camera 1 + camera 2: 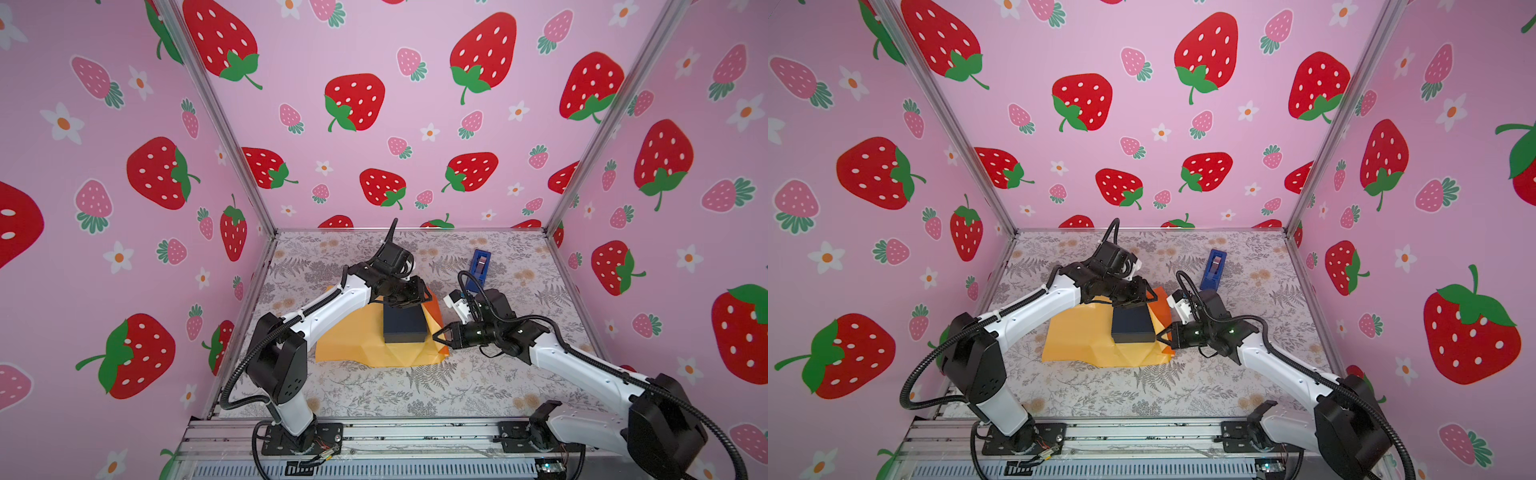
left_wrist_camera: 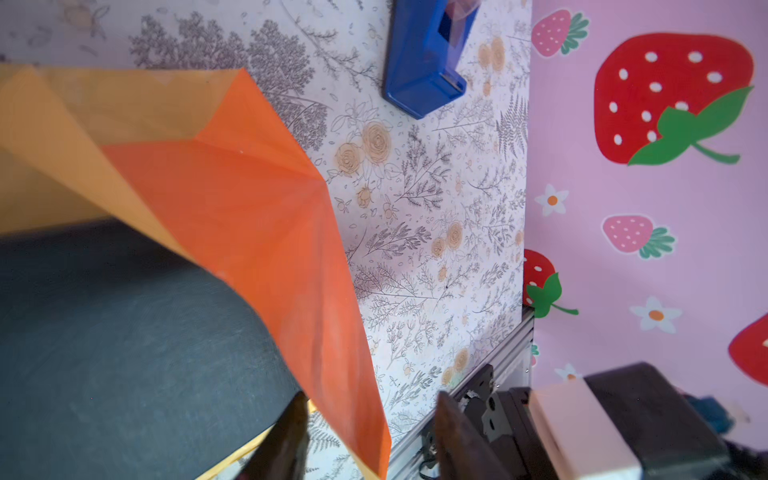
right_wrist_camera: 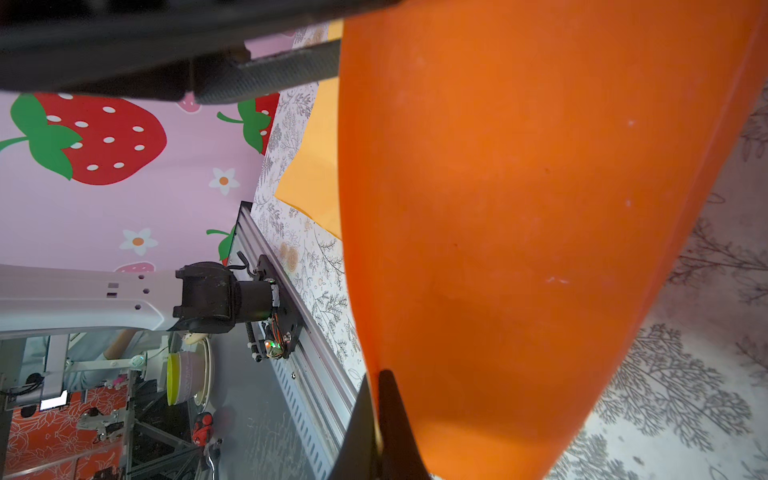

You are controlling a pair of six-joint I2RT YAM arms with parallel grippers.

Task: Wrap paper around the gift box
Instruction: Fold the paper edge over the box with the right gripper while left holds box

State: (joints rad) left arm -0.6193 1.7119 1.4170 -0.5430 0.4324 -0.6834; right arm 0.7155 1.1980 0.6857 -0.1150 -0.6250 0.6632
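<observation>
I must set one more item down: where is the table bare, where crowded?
Bare: the table strip between the paper and the front rail; the far corner right of the tape dispenser. Crowded: around the gift box, with the left gripper and right gripper there.

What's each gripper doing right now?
left gripper: jaws open, paper flap between them.
right gripper: shut on the paper edge.
</observation>
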